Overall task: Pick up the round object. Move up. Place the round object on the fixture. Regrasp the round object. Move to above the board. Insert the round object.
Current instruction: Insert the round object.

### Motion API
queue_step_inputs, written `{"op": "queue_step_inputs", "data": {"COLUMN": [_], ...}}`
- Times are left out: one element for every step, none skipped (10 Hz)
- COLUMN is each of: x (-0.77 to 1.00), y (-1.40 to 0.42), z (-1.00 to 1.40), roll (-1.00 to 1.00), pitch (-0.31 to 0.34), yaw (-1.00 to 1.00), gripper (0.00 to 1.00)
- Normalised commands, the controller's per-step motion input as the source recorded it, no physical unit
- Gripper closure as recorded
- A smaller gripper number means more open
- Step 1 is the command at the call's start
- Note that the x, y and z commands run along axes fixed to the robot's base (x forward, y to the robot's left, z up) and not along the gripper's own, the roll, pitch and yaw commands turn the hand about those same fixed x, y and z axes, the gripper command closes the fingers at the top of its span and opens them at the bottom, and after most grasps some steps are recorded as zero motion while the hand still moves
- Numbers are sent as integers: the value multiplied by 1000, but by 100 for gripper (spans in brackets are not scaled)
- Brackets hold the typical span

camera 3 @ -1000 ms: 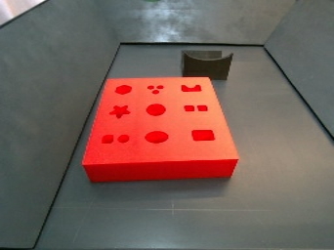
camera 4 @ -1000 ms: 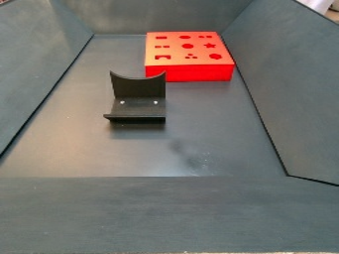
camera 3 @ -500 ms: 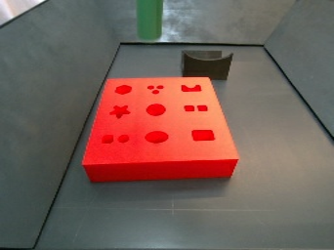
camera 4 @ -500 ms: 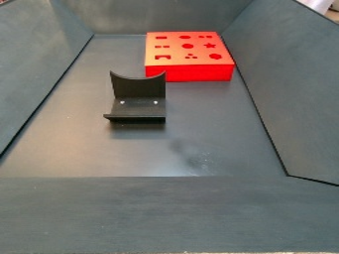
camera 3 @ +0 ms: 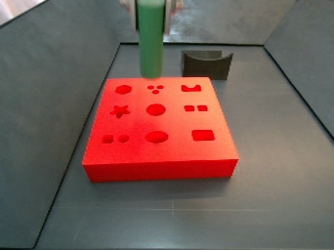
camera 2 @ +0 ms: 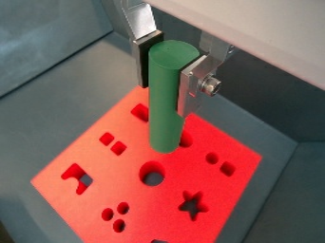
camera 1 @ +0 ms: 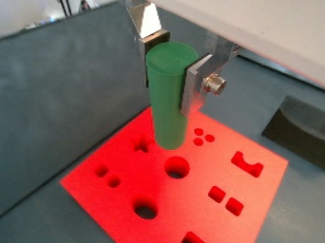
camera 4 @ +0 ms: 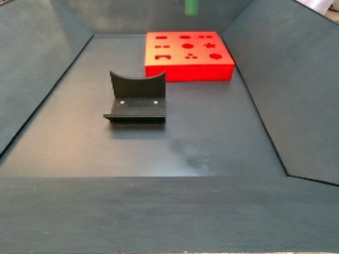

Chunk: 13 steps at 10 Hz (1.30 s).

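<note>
The round object [camera 1: 168, 100], a green peg, hangs upright between the silver fingers [camera 1: 200, 78] of my gripper [camera 1: 172, 65], which is shut on its upper part. Both wrist views show it over the red board [camera 1: 121, 176], whose shaped recesses lie below the peg [camera 2: 165, 100] held by the gripper [camera 2: 168, 68]. In a side view the peg [camera 3: 151, 39] hangs above the board's [camera 3: 177, 156] far edge, clear of the surface. Only its lower tip [camera 4: 193, 6] shows over the board [camera 4: 212, 69] in a side view. The fixture [camera 3: 206, 63] stands behind the board with nothing on it.
The dark fixture [camera 4: 137, 97] stands on the grey floor apart from the board, and a corner of it [camera 1: 299, 126] shows in a wrist view. Sloping grey walls [camera 3: 53, 59] enclose the work area on all sides.
The peg has come down into view from the top of a side view and now hangs lower, over the board's far edge. Board and fixture have not moved.
</note>
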Motion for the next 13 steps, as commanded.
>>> {"op": "queue_step_inputs", "data": {"x": [63,14,0,0,23,0,0,0,66,60,149,29,0], "y": [251,311,311,54,-17,-149,0,6,100,160,246,77,0], "z": [-923,-963,-886,-294,-66,-486,-246,-117,-189,-189,-77,-106,-120], "roll": [-100,-64,-71,0,0,-43,-96,-71,-21,-30,-63,-3,0], "pitch": [-60,-46,-39,0,-4,-114,-91,-49,0,0,0,0,0], "yaw": [-80,-103,-86,-31,0,-37,-57,-37,0,0,0,-20,-54], "gripper": [100,100,100,100,100,100,100,100,100,100,100,100,100]}}
